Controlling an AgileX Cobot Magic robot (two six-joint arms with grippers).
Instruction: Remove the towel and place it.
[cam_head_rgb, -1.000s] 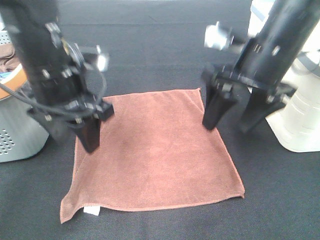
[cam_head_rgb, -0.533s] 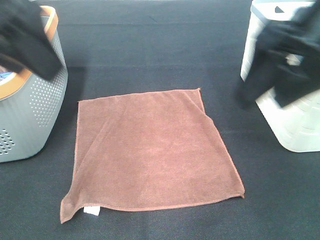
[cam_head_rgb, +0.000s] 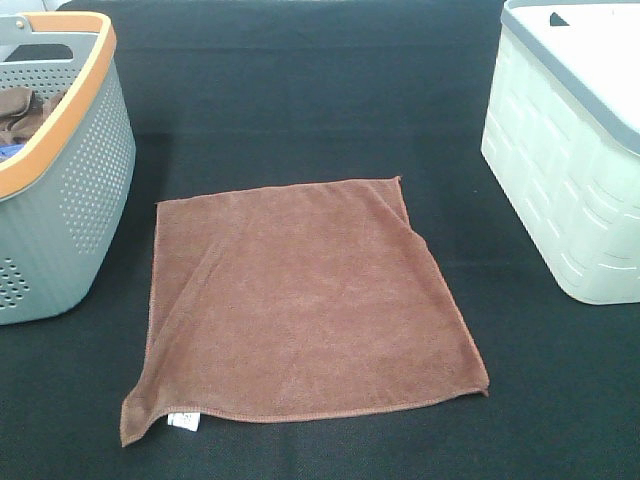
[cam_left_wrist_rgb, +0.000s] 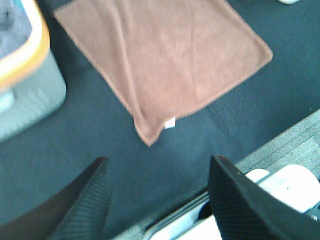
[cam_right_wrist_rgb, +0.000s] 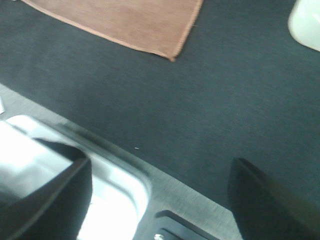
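Observation:
The towel (cam_head_rgb: 300, 300), a rust-brown square cloth, lies spread flat on the black table between the two containers, with its white tag (cam_head_rgb: 183, 421) at the near left corner. Neither arm shows in the exterior high view. In the left wrist view the left gripper (cam_left_wrist_rgb: 157, 200) hangs open and empty above the table's near edge, well back from the towel (cam_left_wrist_rgb: 165, 55). The right gripper (cam_right_wrist_rgb: 160, 195) is also open with nothing between its fingers, and only a corner of the towel (cam_right_wrist_rgb: 135, 20) shows beyond it.
A grey perforated basket (cam_head_rgb: 75, 190) with an orange rim stands at the left, with a darker brown cloth (cam_head_rgb: 20, 110) bunched inside. A white ribbed bin (cam_head_rgb: 560, 180) stands at the right. The table's grey front edge (cam_left_wrist_rgb: 285, 140) and metal frame (cam_right_wrist_rgb: 105, 170) lie under the grippers.
Both arms have pulled up and back from the towel's nearer part and left the exterior high view. The towel lies as it did.

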